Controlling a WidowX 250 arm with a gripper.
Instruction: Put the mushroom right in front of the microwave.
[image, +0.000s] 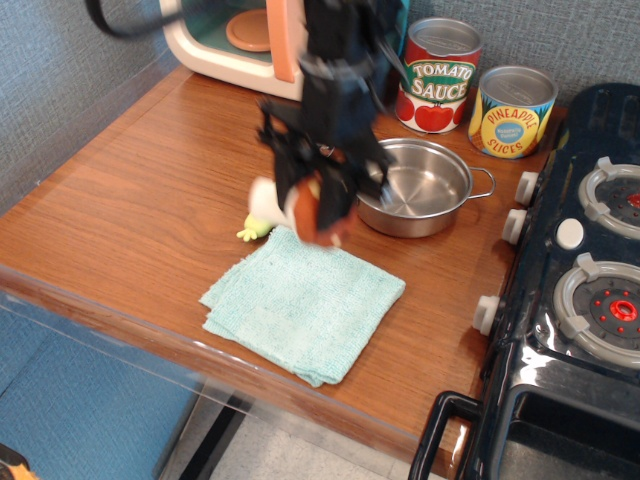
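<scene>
My gripper (308, 205) is shut on the mushroom (297, 207), reddish-brown cap with a white stem pointing left. It holds it in the air above the table, over the far edge of the light blue cloth (302, 313). The picture is blurred by motion there. The microwave (245, 42), cream with a teal front and peach trim, stands at the back left, partly hidden by my arm. The wooden table (150, 190) in front of the microwave is bare.
A steel pot (418, 187) sits just right of the gripper. A tomato sauce can (438, 75) and a pineapple can (512, 111) stand behind it. A spoon's yellow-green handle tip shows under the mushroom. A black toy stove (580, 270) fills the right side.
</scene>
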